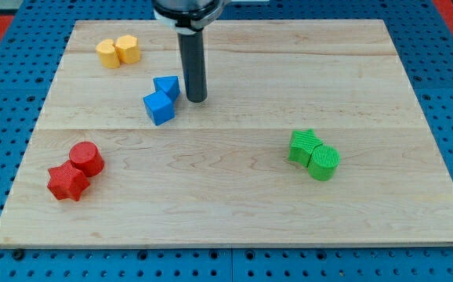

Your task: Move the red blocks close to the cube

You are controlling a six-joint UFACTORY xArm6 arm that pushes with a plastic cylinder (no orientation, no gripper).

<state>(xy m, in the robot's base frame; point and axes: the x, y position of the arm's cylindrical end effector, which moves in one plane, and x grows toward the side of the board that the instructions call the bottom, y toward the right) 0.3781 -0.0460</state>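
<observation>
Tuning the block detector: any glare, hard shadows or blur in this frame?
Camera view: even, diffuse light, no glare on the wooden board; only faint soft shadows under the red cylinder, red star block and green blocks; edges sharp, no motion blur; my tip is crisp, just right of the blue cube; the rod's top is cropped by the frame.

Red cylinder (87, 158) touching red star (67, 182), view's lower left; blue cube (159, 108) upper centre, well apart

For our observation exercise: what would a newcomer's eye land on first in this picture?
Probably the dark rod coming down from the view's top, my tip resting just right of the blue cube and a second blue block. Next, the red cylinder and red star block, touching, at lower left.
</observation>
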